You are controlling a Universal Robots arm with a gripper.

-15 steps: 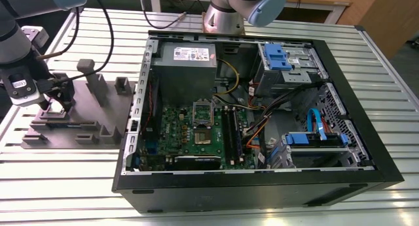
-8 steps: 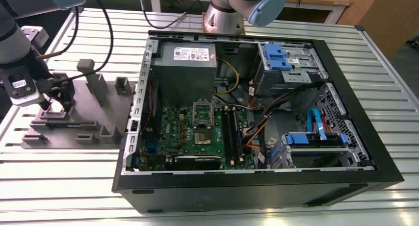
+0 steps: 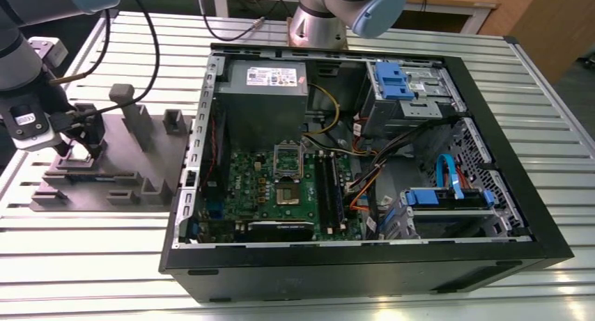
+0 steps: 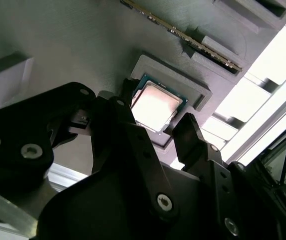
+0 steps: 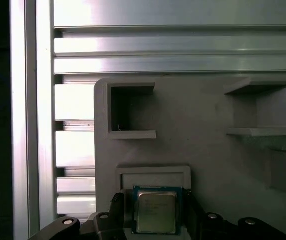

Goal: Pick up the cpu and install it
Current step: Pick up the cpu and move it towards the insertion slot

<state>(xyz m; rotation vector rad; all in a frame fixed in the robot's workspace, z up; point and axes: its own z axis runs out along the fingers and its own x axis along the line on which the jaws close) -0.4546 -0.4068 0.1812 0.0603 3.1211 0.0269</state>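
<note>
The cpu (image 4: 155, 105) is a small square chip with a silvery top and a thin green rim. It lies flat in a recessed nest of the grey fixture block (image 3: 121, 175) at the exterior view's left; it also shows in the first wrist view (image 5: 155, 212). My gripper (image 3: 79, 152) hangs low over that nest. Its two black fingers (image 4: 114, 107) stand on opposite sides of the cpu with small gaps, so it is open (image 5: 155, 216). Inside the computer case (image 3: 520, 216), the motherboard's socket (image 3: 288, 192) lies bare.
The grey fixture carries upright posts (image 3: 135, 122) and pockets (image 5: 130, 112) around the gripper. A grey power supply box (image 3: 267, 81), black memory slots (image 3: 327, 189), blue drive bays (image 3: 402, 81) and loose cables (image 3: 372, 175) fill the case. Slatted aluminium table (image 3: 93, 251) surrounds everything.
</note>
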